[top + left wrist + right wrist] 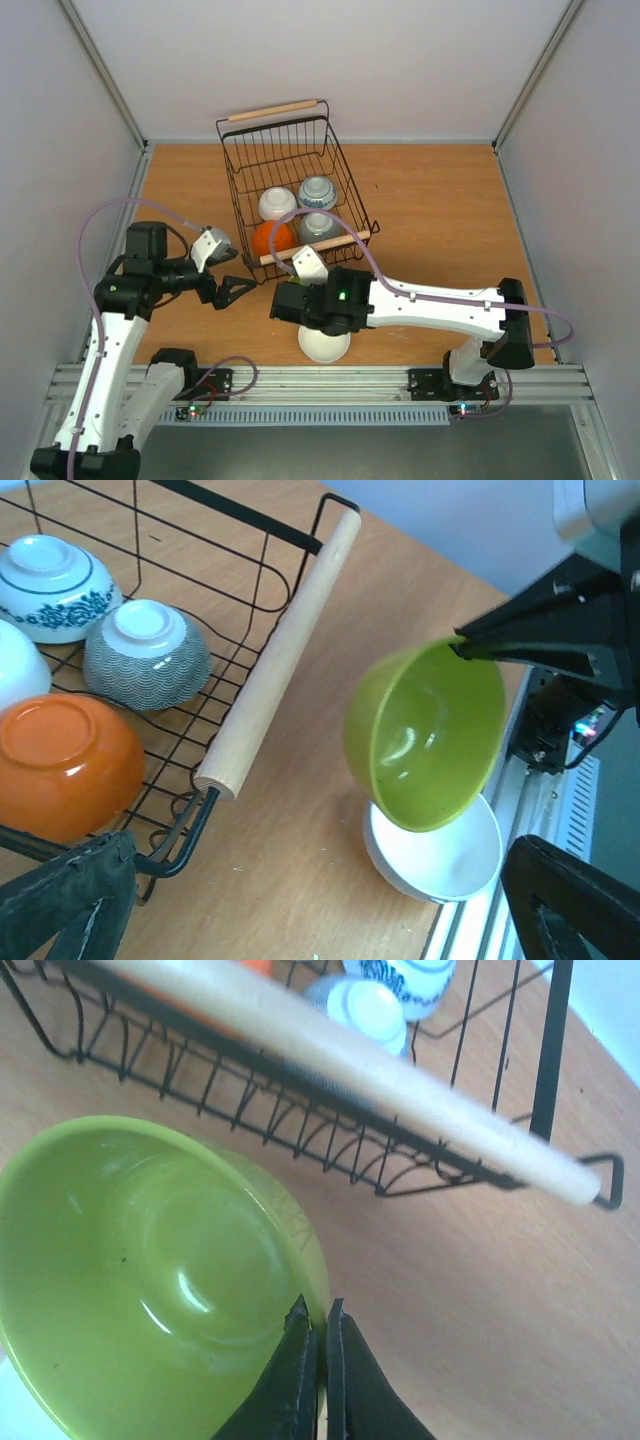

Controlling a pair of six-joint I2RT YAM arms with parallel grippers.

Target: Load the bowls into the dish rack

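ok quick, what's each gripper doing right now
Left gripper: open, holding nothing.
Right gripper: shut on the rim of the yellow-green bowl.

The wooden surface (440, 220) carries a black wire dish rack (275, 109) toward the back and a white bowl (322, 347) near its front edge.

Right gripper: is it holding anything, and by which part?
Yes. The right gripper is shut on the yellow-green bowl, pinching its rim, one finger inside the bowl and one outside. The left gripper is open and holds nothing.
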